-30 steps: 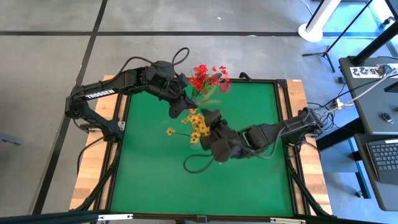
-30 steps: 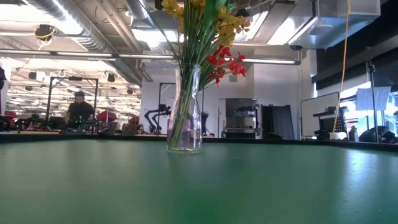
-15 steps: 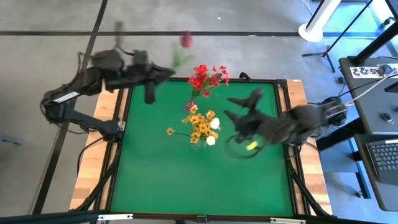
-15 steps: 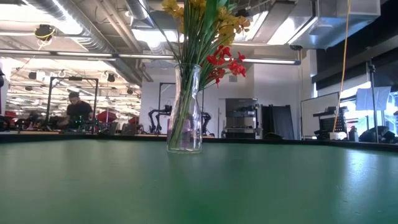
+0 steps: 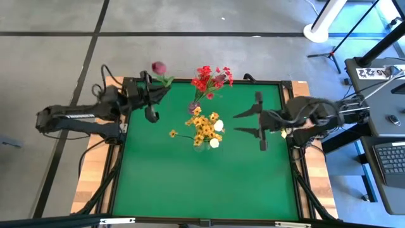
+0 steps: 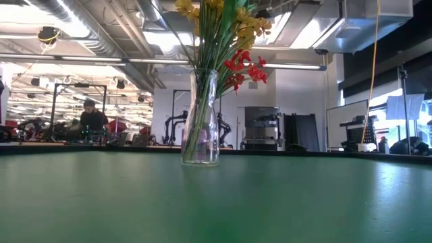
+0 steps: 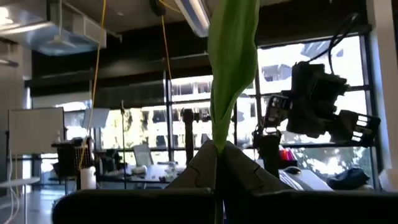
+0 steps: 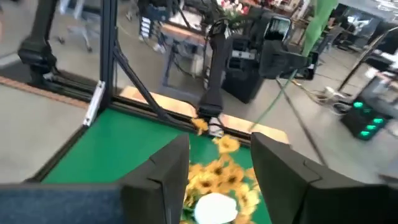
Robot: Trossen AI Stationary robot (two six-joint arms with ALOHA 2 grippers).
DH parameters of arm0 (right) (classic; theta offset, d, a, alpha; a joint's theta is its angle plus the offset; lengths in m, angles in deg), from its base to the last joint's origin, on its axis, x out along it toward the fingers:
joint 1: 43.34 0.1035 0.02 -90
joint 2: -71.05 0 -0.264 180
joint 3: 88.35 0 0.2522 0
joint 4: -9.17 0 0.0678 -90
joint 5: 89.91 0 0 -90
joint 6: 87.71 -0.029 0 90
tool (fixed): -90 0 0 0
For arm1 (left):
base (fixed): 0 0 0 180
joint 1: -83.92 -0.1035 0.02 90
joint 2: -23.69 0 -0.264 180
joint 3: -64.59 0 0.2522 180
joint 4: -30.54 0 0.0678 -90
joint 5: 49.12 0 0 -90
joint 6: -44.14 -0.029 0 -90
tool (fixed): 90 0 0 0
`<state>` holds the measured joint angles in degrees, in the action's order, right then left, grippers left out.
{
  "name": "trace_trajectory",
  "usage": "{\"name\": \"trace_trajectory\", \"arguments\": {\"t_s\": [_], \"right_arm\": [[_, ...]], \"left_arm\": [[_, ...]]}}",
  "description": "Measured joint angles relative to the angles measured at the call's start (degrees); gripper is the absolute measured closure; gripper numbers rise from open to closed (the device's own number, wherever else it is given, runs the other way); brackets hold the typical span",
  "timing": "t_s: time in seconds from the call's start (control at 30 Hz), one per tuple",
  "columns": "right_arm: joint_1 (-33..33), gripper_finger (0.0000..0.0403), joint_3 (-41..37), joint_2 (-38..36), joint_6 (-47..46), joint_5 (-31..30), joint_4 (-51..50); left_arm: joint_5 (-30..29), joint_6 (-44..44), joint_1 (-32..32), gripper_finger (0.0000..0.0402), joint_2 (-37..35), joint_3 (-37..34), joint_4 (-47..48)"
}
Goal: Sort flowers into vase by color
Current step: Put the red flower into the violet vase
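Note:
My left gripper (image 5: 154,95) is over the table's far left corner, shut on a flower with a single dark-red bud (image 5: 158,66). In the left wrist view the flower's green leaf (image 7: 231,62) rises from between the shut fingers. A glass vase (image 6: 201,121) of red blooms (image 5: 209,79) stands at the far middle. Just nearer stands a bunch of yellow-orange blooms (image 5: 202,126) with white buds (image 5: 218,125). My right gripper (image 5: 240,123) hangs open to the right of that bunch, pointing at it, with nothing between its fingers (image 8: 171,171). My left gripper pinches the flower's green stem at the foot of its leaf (image 7: 219,142) between its two fingers. The fingers slant upward. The flower stands up past the fingertips, its bud on top, clear of the table and of the vase.
The green mat (image 5: 202,183) is bare on its near half. A black frame edges the table (image 5: 291,114). In the room beyond, a person (image 6: 91,118) sits far behind the table, and desks and equipment stand to the right.
My left gripper has drawn back from the red blooms toward the table's far left corner and tipped upward, carrying the dark-red bud flower away with it. My right gripper has pulled back from the yellow bunch toward the right edge and rolled over. The white buds now show beside the yellow blooms.

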<state>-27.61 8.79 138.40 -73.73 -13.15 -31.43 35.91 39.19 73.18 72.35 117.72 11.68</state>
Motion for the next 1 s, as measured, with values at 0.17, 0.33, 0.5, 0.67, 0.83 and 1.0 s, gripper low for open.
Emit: {"name": "trace_trajectory", "arguments": {"t_s": [0.17, 0.33, 0.5, 0.67, 0.83, 1.0], "right_arm": [[-6.28, 0.0233, -18.67, -7.12, -4.31, 9.19, 15.85], [-11.65, 0.0233, -32.81, -12.71, -8.66, 14.5, 31.26], [-15.85, 0.0233, -42.0, -15.5, -11.74, 15.72, 42.94], [-18.25, 0.0233, -44.79, -15.56, -13.85, 15.9, 44.92], [-18.43, 0.0233, -44.92, -15.1, -13.82, 16.93, 45.07], [-18.39, 0.0233, -44.92, -15.1, -13.77, 17.0, 44.77]], "left_arm": [[1.88, -0.74, -4.54, 0.0401, 1.99, -12.41, -18.44], [7.61, 3.08, -10.88, 0.0401, 8.88, -18.42, -32.54], [12.11, 6.68, -15.77, 0.0401, 19.89, -18.44, -42.47], [14.28, 9.26, -18.21, 0.0401, 31.55, -15.17, -50.31], [15.62, 9.35, -19.14, 0.0401, 42.46, -8.67, -52.92], [18.01, 10.47, -20.04, 0.0401, 51.61, -2.02, -53.44]]}}
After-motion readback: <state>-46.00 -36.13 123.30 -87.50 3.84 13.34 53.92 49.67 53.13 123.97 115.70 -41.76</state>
